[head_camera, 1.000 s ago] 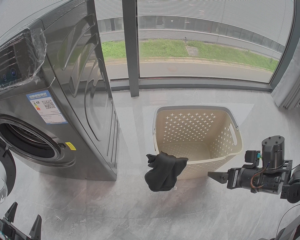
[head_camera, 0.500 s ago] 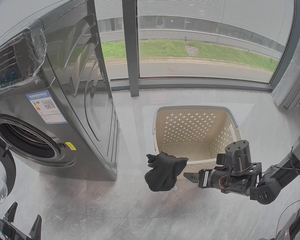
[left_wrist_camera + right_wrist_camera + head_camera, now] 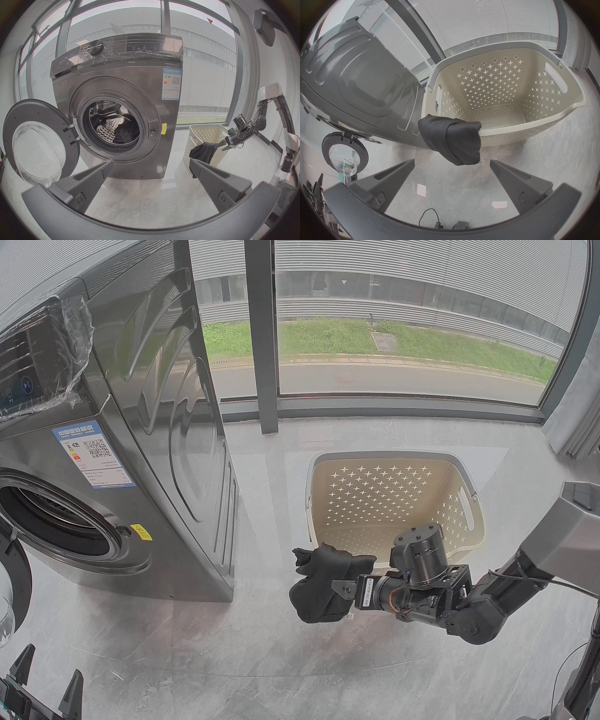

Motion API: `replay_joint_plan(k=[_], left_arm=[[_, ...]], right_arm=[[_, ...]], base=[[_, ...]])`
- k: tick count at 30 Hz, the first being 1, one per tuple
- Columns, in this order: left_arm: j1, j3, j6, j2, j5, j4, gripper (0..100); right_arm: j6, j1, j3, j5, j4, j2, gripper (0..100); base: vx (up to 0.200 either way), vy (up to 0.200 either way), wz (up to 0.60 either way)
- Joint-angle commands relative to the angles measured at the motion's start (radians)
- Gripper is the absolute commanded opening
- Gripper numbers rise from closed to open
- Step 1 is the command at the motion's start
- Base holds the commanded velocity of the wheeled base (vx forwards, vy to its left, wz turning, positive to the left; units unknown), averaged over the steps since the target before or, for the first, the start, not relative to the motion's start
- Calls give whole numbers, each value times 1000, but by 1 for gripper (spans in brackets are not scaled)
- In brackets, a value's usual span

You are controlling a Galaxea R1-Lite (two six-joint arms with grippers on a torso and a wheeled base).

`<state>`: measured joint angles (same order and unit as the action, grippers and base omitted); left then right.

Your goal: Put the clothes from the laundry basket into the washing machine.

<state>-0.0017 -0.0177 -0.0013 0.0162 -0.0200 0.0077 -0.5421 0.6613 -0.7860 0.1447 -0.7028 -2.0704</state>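
Your right claw (image 3: 342,588) sits low over the pale grey marbled floor (image 3: 250,646), just beside the crumpled black cloth (image 3: 320,593). Its two fingers are spread wide and pinch nothing. In the right wrist view the cloth lies ahead of the gap between the fingers. In the head view one fingertip overlaps the cloth's edge, so you cannot tell whether it touches.

The cloth hangs draped over the near rim of the cream plastic laundry basket with star-shaped holes (image 3: 387,454), at the corner closest to the machine. Most of it falls down the outside wall.

The tall grey front-loading washing machine (image 3: 156,446) stands to the left of the basket, with a strip of floor between them. Its round glass-windowed door (image 3: 37,140) is swung fully open, and a dark garment (image 3: 126,132) already lies inside the steel drum.

Your left claw (image 3: 53,664) is down at the near left, in front of the machine's opening, well apart from basket and cloth. Its fingers are spread and hold nothing.
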Motion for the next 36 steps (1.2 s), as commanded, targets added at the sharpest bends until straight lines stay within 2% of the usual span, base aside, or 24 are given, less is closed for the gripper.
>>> replay_joint_plan(k=[1, 6, 14, 15, 19, 25, 28, 29, 30, 32, 34, 36], left_arm=[[0, 15, -2, -9, 0, 0, 100], [0, 15, -2, -9, 0, 0, 100], [0, 15, -2, -9, 0, 0, 100], [0, 15, -2, -9, 0, 0, 100], [0, 15, -2, -9, 0, 0, 100], [0, 15, -3, -9, 0, 0, 100], [0, 15, -5, -9, 0, 0, 100], [0, 15, -5, -9, 0, 0, 100], [0, 15, -5, -9, 0, 0, 100], [0, 15, -6, -9, 0, 0, 100], [0, 15, -6, -9, 0, 0, 100], [0, 15, -6, -9, 0, 0, 100]], right_arm=[[-4, 6, -65, 0, 0, -103, 100], [-22, 1, -128, 0, -7, -152, 100], [-25, -14, -213, 1, -14, -215, 100], [-25, -15, -220, 3, -14, -218, 0], [-27, -14, -243, 4, -14, -224, 0], [-44, 12, -207, 4, -15, -185, 0], [-50, 37, -154, 3, -14, -99, 0], [-50, 49, -105, 3, -14, -33, 0], [-50, 49, -105, 3, -14, -33, 0], [-42, 74, 10, 1, -15, 144, 0], [-41, 78, 31, -2, -14, 179, 0], [-35, 103, 142, -16, -12, 351, 0]], base=[[0, 0, 0], [0, 0, 0], [0, 0, 0], [0, 0, 0], [0, 0, 0], [0, 0, 0], [0, 0, 0], [0, 0, 0], [0, 0, 0], [0, 0, 0], [0, 0, 0], [0, 0, 0]])
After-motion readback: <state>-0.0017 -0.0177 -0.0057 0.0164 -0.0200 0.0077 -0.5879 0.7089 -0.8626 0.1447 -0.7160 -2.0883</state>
